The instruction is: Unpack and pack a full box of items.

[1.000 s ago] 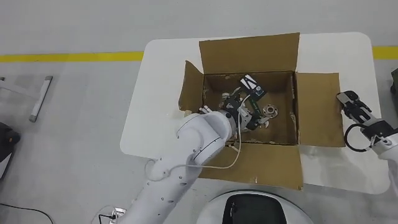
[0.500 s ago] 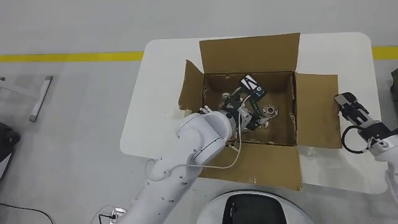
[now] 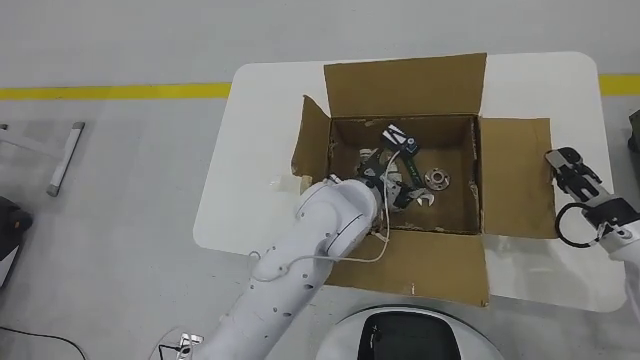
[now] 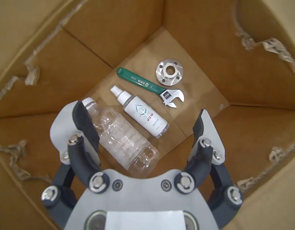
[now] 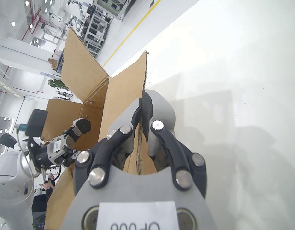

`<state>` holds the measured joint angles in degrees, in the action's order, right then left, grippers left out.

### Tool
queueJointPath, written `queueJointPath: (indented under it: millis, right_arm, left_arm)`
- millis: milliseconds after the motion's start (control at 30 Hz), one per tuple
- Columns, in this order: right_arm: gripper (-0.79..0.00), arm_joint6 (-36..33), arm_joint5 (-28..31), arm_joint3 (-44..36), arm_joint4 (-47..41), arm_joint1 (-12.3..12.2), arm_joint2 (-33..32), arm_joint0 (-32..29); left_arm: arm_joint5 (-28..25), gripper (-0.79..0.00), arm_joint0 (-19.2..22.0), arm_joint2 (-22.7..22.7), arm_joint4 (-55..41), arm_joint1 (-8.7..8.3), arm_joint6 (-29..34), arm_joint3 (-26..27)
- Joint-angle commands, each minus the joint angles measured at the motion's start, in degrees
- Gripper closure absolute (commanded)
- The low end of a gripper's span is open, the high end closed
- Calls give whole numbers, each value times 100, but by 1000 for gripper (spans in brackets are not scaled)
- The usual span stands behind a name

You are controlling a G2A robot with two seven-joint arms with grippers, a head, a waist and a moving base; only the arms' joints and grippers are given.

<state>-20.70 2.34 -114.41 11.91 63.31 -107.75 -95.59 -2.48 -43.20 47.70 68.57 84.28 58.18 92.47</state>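
Observation:
An open cardboard box (image 3: 405,85) stands on the white table (image 3: 260,150). On its floor lie a clear plastic bottle (image 4: 123,140), a white spray bottle (image 4: 151,122), a green-handled wrench (image 4: 147,87) and a round metal flange (image 4: 169,71). My left gripper (image 4: 140,110) hangs open inside the box, just above the two bottles, one finger (image 4: 84,120) beside the clear bottle's neck. In the top view the left gripper (image 3: 392,175) sits mid-box. My right gripper (image 5: 142,104) is shut on the outer edge of the box's right flap (image 5: 123,92), at the table's right side (image 3: 568,158).
All four flaps are spread out, the back one (image 3: 405,85) raised and the near one (image 3: 430,260) lying toward me. Torn cardboard edges (image 4: 257,43) line the box's rim. Bare table (image 5: 221,48) lies to the right of the flap and left of the box.
The box has slid a little to the right along with the right gripper holding its flap. The left arm stays inside the box, its gripper now a little lower.

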Motion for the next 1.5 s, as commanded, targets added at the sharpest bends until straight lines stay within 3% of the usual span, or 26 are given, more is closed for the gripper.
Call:
queueJointPath:
  millis: [0,367,833,867,900,1100,1467]
  right_arm:
    - [0,7,1,-18,-16,3,-10,4]
    - [0,-25,18,-18,-28,14,-46,-16]
    - [0,-68,39,-5,-39,24,-88,-11]
    - [0,-70,39,-6,-39,25,-88,-9]
    - [0,-76,44,-8,-37,26,-87,-6]
    - [0,-114,43,2,-23,27,-87,21]
    - [0,-118,41,39,-69,35,-89,92]
  left_arm:
    - [421,-785,64,-7,-36,45,104,-111]
    - [1327,-785,201,-147,153,206,567,-504]
    - [1380,-782,191,-100,549,279,809,-777]
    - [1370,-680,189,-85,544,284,802,-785]
    - [1358,-634,186,-74,546,289,800,-785]
    - [1234,-711,154,33,577,297,923,-851]
    - [1145,-751,157,51,440,383,797,-1210]
